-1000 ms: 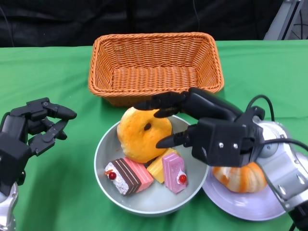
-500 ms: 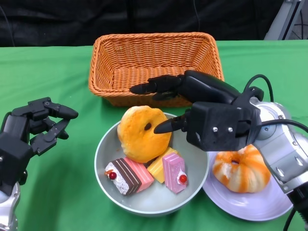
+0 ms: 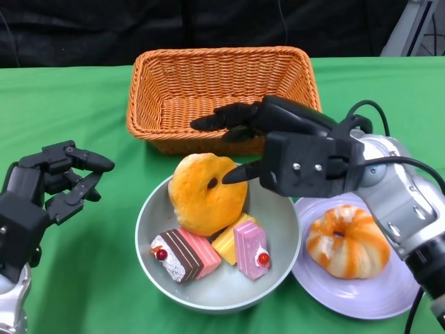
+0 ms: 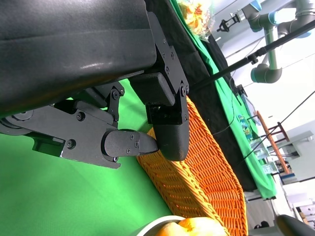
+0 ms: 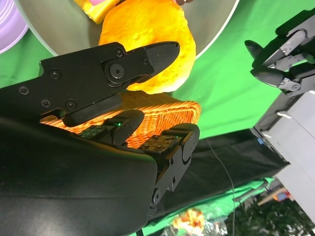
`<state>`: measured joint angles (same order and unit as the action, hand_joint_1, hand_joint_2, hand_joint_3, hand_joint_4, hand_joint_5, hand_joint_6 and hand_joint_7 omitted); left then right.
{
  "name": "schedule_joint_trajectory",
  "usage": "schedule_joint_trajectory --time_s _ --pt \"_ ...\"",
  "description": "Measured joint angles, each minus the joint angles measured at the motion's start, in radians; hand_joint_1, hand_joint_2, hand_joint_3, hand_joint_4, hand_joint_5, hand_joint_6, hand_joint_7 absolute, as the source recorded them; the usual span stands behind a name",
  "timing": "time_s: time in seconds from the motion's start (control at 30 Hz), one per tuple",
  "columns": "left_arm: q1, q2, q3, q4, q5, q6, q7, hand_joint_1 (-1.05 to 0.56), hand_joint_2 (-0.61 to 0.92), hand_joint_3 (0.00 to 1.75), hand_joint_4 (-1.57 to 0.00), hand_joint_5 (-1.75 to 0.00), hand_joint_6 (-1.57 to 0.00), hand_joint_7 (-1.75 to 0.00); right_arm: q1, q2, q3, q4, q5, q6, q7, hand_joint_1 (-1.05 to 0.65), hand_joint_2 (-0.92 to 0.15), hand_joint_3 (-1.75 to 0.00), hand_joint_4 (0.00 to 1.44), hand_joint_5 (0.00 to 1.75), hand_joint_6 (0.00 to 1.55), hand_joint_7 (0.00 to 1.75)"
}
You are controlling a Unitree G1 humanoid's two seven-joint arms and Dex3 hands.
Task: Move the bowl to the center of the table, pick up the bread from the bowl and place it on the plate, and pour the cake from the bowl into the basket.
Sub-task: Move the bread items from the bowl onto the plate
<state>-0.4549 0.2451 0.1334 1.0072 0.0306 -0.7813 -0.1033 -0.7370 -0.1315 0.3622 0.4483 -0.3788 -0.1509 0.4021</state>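
The bowl (image 3: 217, 292) sits near the middle of the green tabletop (image 3: 83, 90). It holds a round bread (image 3: 206, 191) at 11 o'clock and four cakes (image 3: 212, 250) toward 6. The basket (image 3: 222, 94) at 12 o'clock holds nothing. The plate (image 3: 361, 296) at 4 o'clock carries a ridged orange bun (image 3: 348, 240). The right robot hand (image 3: 278, 149) hovers over the bread, fingers wide, holding nothing. The left robot hand (image 3: 52, 184) at 9 o'clock is mostly closed.

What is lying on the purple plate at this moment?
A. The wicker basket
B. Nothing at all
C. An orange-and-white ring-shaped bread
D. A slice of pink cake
C: the head view shows an orange-and-white ring-shaped bread on the purple plate, while the cake pieces lie in the bowl.
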Motion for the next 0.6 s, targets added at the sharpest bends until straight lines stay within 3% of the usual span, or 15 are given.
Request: schedule_joint_trajectory --time_s 0.6 --pt "0.0 -0.004 0.0 -0.005 -0.001 0.0 0.0 -0.18 0.92 0.31 -0.85 -1.39 -0.89 -0.9 -0.035 0.015 0.008 0.127 -0.018 -0.068 -0.038 -0.57 -0.92 -0.01 0.54 0.01 0.46 0.0"
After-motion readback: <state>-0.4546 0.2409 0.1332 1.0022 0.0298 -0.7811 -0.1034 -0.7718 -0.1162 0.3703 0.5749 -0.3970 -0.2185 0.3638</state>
